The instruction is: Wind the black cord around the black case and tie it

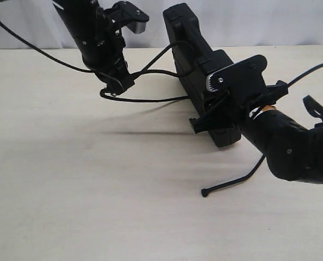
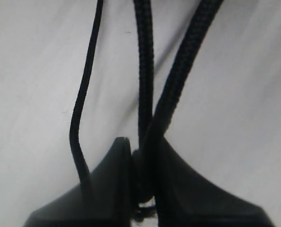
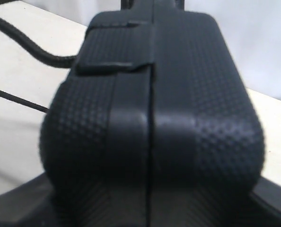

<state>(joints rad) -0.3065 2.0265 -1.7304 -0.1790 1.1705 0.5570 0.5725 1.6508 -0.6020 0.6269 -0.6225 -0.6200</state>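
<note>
Roughly, the work looks half done. The pale table (image 1: pixel 69 190) fills most of the exterior view. The black case (image 1: pixel 197 70) stands on its edge in the upper middle of that frame. The right claw (image 1: pixel 218 122) is clamped on its near end and keeps it upright; in the right wrist view the case (image 3: pixel 150 118) fills the space inside the claw.

The left claw (image 1: pixel 115 88), in the upper left, is closed on the black cord (image 1: pixel 150 100), and the left wrist view shows two braided strands (image 2: pixel 145 71) pinched in it. From there the cord runs to the case, and one strand climbs over its side, so I judge that a part of the wrapping is made.

The knobbed tip (image 1: pixel 204 192) lies loose in the lower middle. I see no knot on the case, so the tying is left.
</note>
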